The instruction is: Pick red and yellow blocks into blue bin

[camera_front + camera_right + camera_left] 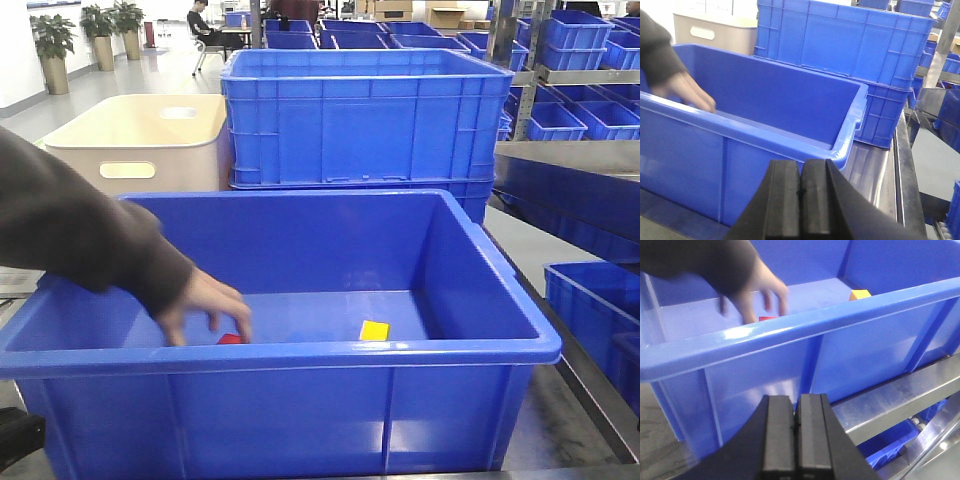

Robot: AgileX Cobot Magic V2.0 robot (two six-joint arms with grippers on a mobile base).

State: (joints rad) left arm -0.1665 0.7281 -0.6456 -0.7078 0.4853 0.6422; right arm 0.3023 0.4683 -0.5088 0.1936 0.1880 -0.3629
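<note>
Both claws pressed together, empty: left claw (pixel 796 427), right claw (pixel 801 195), outside blue bin (pixel 300 352). Sleeved hand (pixel 205 305) blurred, reaching inside. Yellow brick (pixel 374 330) on bin floor, studs unclear. Red cube (pixel 231 339) mostly hidden behind rim, under fingers.

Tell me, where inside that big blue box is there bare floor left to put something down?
Inside the blue bin, the floor between the yellow brick and the right wall is bare, as is the strip along the back wall. The front left is crowded: a person's hand reaches in right over the red cube.
</note>
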